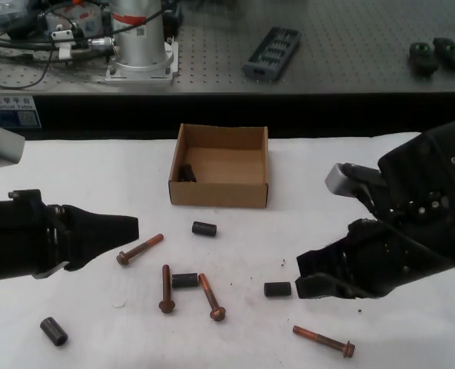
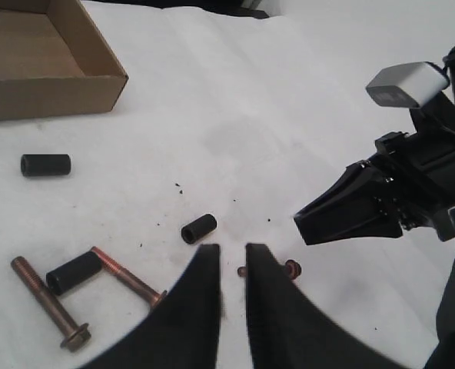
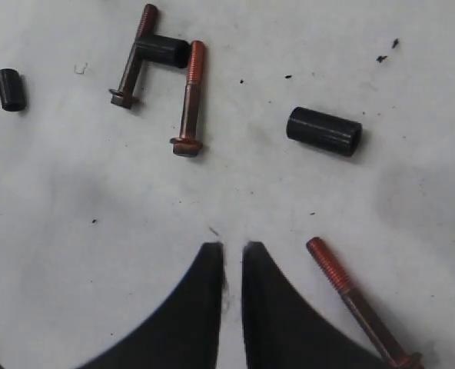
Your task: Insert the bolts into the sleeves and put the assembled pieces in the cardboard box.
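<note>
Copper-coloured flanged metal bolts (image 1: 166, 288) and short black cylindrical sleeves (image 1: 184, 280) lie loose on the white-covered counter (image 1: 97, 169), in front of the open brown cardboard box (image 1: 218, 194). The box holds one dark piece (image 1: 186, 172) by its left wall, too small to make out. The left fingers (image 2: 200, 307) hang just beside the leftmost bolt (image 1: 139, 249), and the right fingers (image 3: 200, 307) hang near the rightmost sleeve (image 3: 323, 131). Both pairs are drawn together with only a thin slit between them, holding nothing. The step in hand looks like picking up a bolt and a sleeve. To do it well, each pair should spread before coming down and close across the part's short axis. The bolt is best taken near its head so the threaded shank stays free, and the sleeve round its middle so both bore ends stay open. The two axes then need lining up before the push, since a slant would likely catch the thread on the sleeve's rim. The leftmost bolt lies flat with its long axis diagonal, head toward the near left and threaded tip toward the box. The rightmost sleeve lies on its side, long axis running roughly left to right across the counter, and may roll if nudged.
</note>
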`<state>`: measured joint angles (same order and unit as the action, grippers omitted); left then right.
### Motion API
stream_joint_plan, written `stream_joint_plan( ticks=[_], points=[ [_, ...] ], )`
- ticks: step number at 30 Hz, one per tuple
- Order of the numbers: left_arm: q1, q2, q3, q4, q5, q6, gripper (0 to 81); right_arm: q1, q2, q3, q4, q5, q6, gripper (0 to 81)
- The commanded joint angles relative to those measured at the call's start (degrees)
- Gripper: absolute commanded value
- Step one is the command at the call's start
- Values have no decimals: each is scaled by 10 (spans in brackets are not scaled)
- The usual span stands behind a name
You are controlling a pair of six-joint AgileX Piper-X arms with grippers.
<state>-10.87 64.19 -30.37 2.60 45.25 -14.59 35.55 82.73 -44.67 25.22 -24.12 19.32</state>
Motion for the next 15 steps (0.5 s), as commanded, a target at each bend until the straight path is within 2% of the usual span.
stream_joint_plan(
  ticks=[1, 6, 12, 15],
  points=[
    [-3, -5, -2, 14, 4, -5, 95, 0, -8, 0, -2, -4, -4, 85],
    [-3, -5, -2, 39, 0, -5, 95, 10, -8, -2, -56, -15, 6, 86],
    [11, -23, -2, -12, -1, -28, 99, 25, -1, -5, -135, 50, 29, 88],
    [30, -60, -2, -14, -20, -54, 99, 29, 31, -20, -127, 51, 28, 144]
  ],
)
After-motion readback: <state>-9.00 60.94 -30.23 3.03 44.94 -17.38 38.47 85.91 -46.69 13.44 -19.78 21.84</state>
